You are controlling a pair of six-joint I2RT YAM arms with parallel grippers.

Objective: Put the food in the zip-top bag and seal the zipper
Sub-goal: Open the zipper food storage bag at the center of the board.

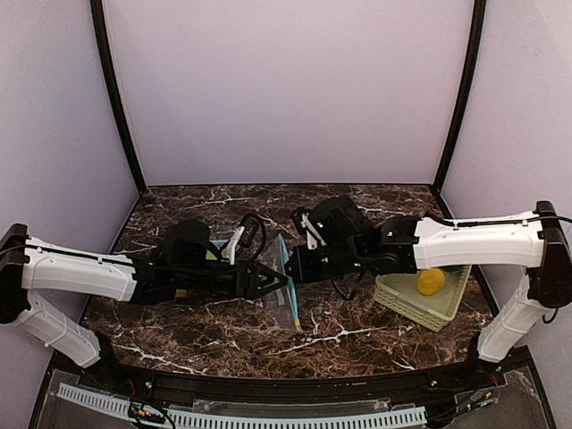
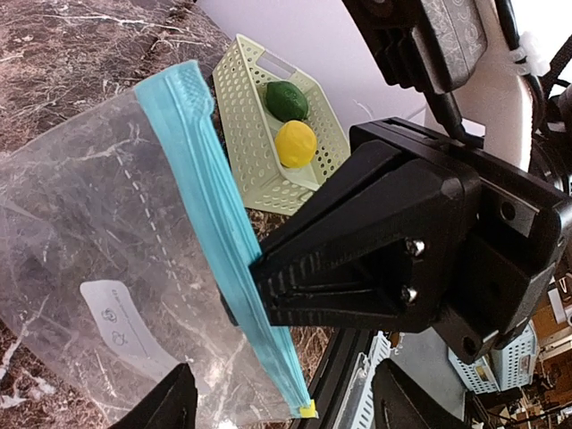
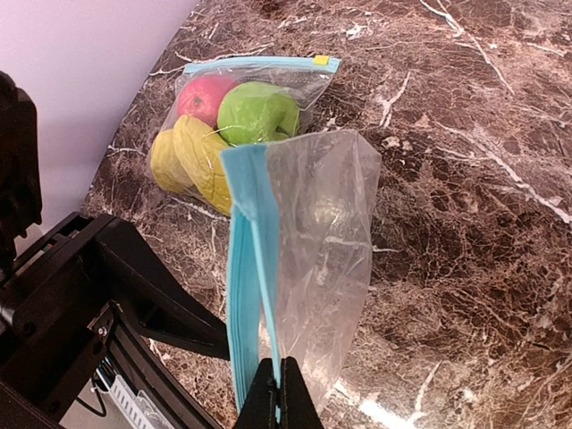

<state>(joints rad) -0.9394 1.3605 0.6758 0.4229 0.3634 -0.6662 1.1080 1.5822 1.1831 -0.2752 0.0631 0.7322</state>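
Observation:
My right gripper [image 3: 279, 398] is shut on the teal zipper strip [image 3: 250, 268] of an empty clear zip-top bag [image 3: 322, 232] and holds it upright off the table. In the left wrist view its black fingers [image 2: 304, 277] pinch the strip [image 2: 201, 179]. My left gripper [image 2: 286, 407] is open, its jaws wide on either side of the bag's lower end with the yellow slider [image 2: 307, 410]. A second bag [image 3: 295, 76] lies behind, holding a red ball [image 3: 201, 96], a light green ball [image 3: 257, 112] and yellow pieces [image 3: 192, 152].
A pale green slatted basket [image 1: 398, 299] stands at the right under my right arm, holding a yellow piece [image 1: 431, 281] and, in the left wrist view, a dark green piece [image 2: 287, 100]. Both arms meet at the table's middle [image 1: 281, 277]. Purple walls enclose the marble top.

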